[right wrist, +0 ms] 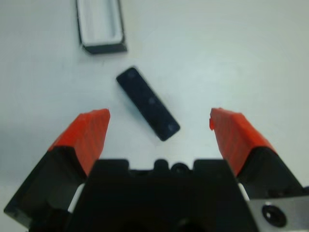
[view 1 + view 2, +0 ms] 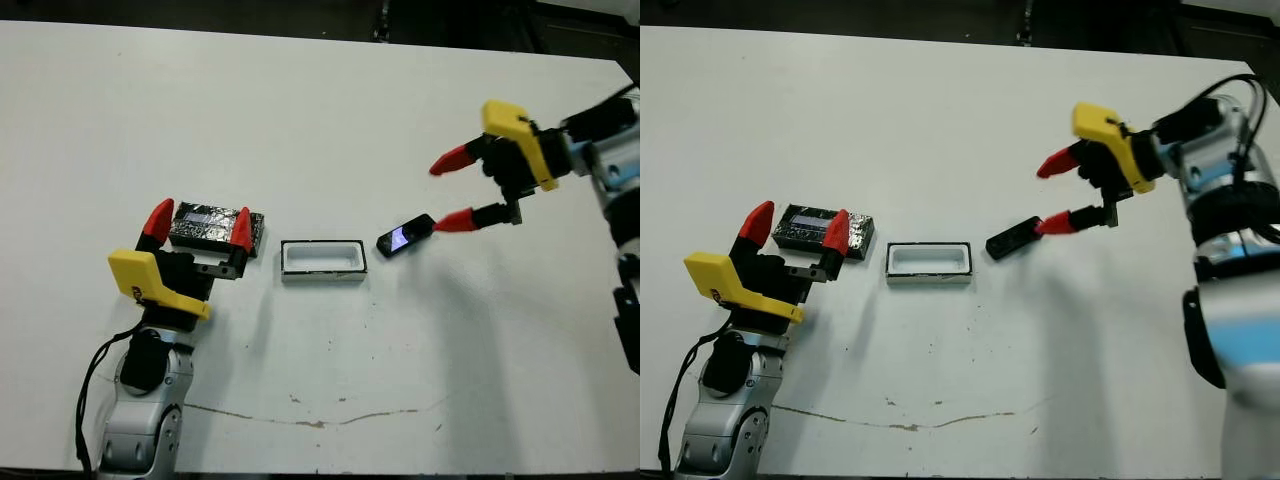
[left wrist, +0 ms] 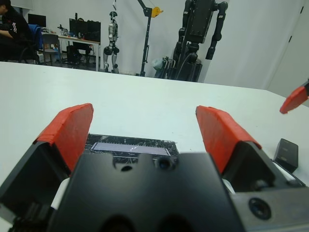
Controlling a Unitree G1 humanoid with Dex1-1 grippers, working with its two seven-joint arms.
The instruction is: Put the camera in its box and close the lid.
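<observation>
Now the right pincer (image 2: 452, 190) hangs released beside the camera (image 2: 405, 236); the left pincer (image 2: 199, 227), released, straddles the lid (image 2: 215, 226). Between them, the box (image 2: 322, 260) sits on the scuffed white worktop (image 2: 300, 130). Robots (image 3: 200, 38) stand beyond.

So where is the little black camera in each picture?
Left eye view: camera lies right of the box.
Right eye view: camera again right of the box, by a red fingertip.
Left wrist view: its end peeks in at the edge.
Right wrist view: middle, between the fingers.
Shared landmark: the box.
</observation>
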